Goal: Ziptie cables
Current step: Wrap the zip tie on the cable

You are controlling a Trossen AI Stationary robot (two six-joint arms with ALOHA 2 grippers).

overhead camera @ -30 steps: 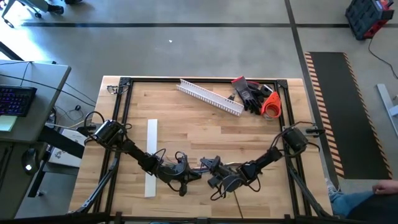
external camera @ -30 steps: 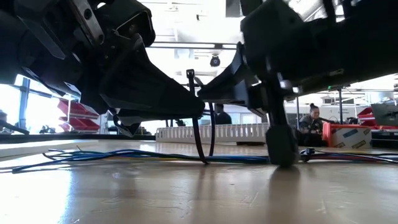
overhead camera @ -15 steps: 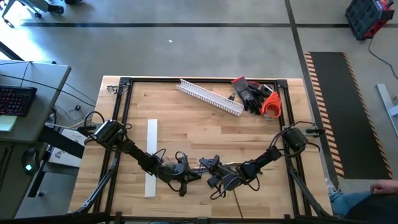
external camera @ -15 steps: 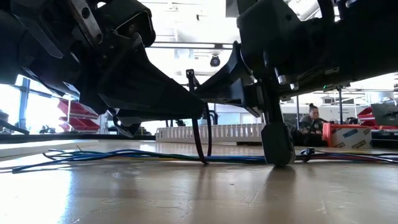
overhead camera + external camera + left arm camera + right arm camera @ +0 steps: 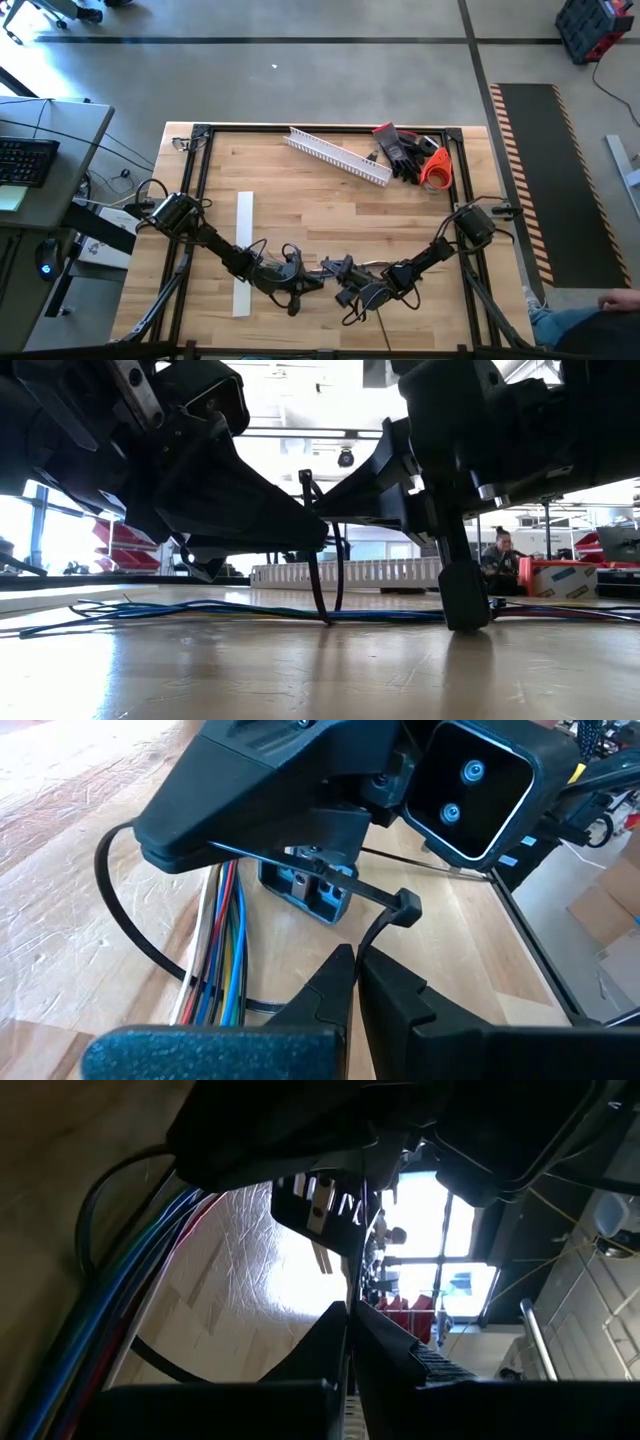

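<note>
The table is pale wood, laid in narrow butcher-block strips with a smooth, faintly sheened finish that mirrors the light in the low view. Its edge frame is matt black metal. The cables have smooth, slightly glossy plastic sheathing, and the zip tie looped around them is slick black plastic. The left gripper and the right gripper have matt black plastic fingers. The slotted channel, upper centre in the high view, is white plastic.

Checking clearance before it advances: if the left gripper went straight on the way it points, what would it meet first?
Probably the zip tie's head just past the left gripper, then the right gripper's body close behind; depth is unclear.
</note>
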